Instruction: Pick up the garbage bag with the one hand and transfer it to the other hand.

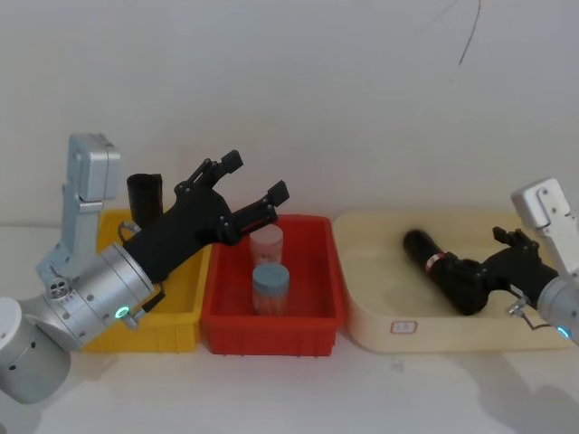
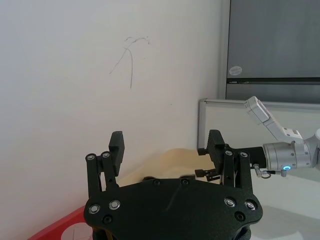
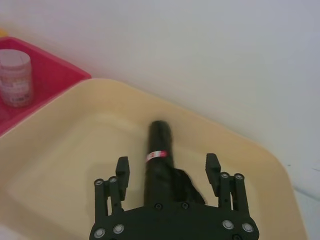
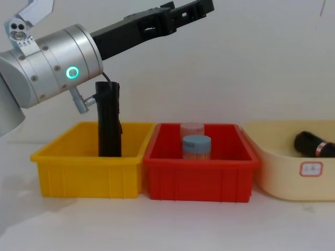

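The bag (image 1: 441, 265) lies in the beige tray (image 1: 380, 316) on the right. The right gripper (image 3: 167, 164) is released, its fingers spread on either side of the bag's near end. The left gripper (image 1: 256, 176) hangs released, fingers apart, above the red bin (image 1: 226, 321).

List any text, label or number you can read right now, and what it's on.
No text is readable.
Label on the cream tray's front: red-bordered, print too small.
Red-and-white band on the garbage bag: blurred.
Oval sticker on the dark panel: too small.
Right hand, open over the bag, and left hand, open above the red bin: no markings seen.
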